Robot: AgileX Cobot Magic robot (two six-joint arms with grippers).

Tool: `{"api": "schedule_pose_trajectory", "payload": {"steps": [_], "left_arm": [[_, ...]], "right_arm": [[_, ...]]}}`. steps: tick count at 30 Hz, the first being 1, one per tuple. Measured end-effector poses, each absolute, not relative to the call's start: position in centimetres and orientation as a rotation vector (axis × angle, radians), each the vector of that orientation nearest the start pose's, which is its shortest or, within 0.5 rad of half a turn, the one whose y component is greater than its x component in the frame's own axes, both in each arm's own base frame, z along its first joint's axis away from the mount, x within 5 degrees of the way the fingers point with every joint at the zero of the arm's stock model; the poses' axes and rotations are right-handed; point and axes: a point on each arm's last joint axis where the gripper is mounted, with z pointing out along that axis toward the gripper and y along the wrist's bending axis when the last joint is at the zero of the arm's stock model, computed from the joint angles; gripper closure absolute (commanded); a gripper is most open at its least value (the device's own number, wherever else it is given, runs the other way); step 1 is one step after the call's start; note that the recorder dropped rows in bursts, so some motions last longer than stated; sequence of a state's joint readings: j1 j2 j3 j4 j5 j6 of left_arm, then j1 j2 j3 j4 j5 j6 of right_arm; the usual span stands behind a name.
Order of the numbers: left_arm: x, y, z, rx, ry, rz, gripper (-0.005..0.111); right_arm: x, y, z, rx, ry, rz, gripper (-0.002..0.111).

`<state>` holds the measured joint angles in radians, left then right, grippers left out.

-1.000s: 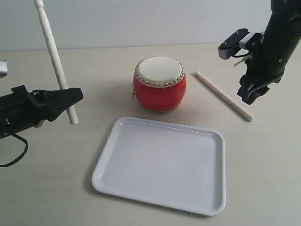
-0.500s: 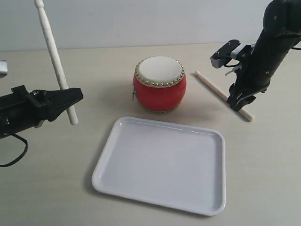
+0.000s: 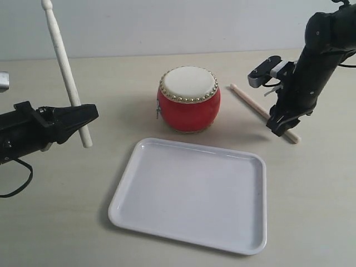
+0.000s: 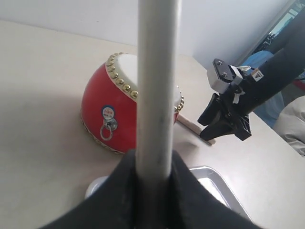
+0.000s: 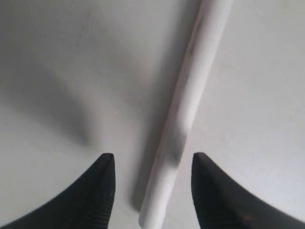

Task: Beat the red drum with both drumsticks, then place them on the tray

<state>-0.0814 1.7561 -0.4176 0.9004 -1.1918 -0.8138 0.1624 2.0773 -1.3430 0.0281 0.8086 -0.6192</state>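
The red drum (image 3: 188, 99) with its cream skin stands upright behind the white tray (image 3: 189, 194). At the left, my left gripper (image 3: 83, 117) is shut on one drumstick (image 3: 65, 72), which rises nearly upright, tip high. In the left wrist view that drumstick (image 4: 156, 81) runs up in front of the drum (image 4: 114, 114). The second drumstick (image 3: 257, 107) lies flat on the table, right of the drum. My right gripper (image 3: 280, 129) is down over its near end. In the right wrist view the fingers (image 5: 107, 186) stand open either side of this stick (image 5: 186, 114), not touching it.
The tray's corner (image 4: 209, 179) shows in the left wrist view, with the right arm (image 4: 248, 95) beyond the drum. A pale wall (image 3: 167, 25) runs along the table's far edge.
My right gripper has come down and leftward onto the near end of the lying drumstick. The left arm and its raised stick have not moved.
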Motion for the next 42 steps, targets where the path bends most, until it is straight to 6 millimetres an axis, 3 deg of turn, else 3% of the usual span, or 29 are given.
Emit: {"api": "schedule_pose_trajectory", "payload": {"steps": [11,21,24,30,34,39,42], "left_arm": [[24.4,-8.6,14.6,0.328,1.851,-1.047,0.107],[24.4,-8.6,14.6,0.336,1.847,-1.039,0.107],[24.4,-8.6,14.6,0.332,1.846,-1.038,0.107],[24.4,-8.6,14.6,0.335,1.845,-1.035,0.107],[24.4,-8.6,14.6,0.335,1.845,-1.035,0.107],[24.5,-8.5,14.4,0.334,1.864,-1.021,0.107],[24.8,-8.5,14.3,0.337,1.899,-1.013,0.107]], "right_arm": [[40.9,6.9,12.1,-1.089,2.866,0.011,0.061],[41.2,7.0,11.0,-1.085,2.895,0.019,0.062],[41.2,7.0,11.0,-1.052,2.907,0.020,0.071],[41.2,6.7,11.0,-0.981,2.940,-0.020,0.108],[41.2,6.6,11.1,-0.899,2.966,-0.039,0.108],[40.8,6.5,13.9,-0.793,2.981,-0.046,0.108],[39.8,6.3,17.5,-0.752,2.973,-0.049,0.108]]}}
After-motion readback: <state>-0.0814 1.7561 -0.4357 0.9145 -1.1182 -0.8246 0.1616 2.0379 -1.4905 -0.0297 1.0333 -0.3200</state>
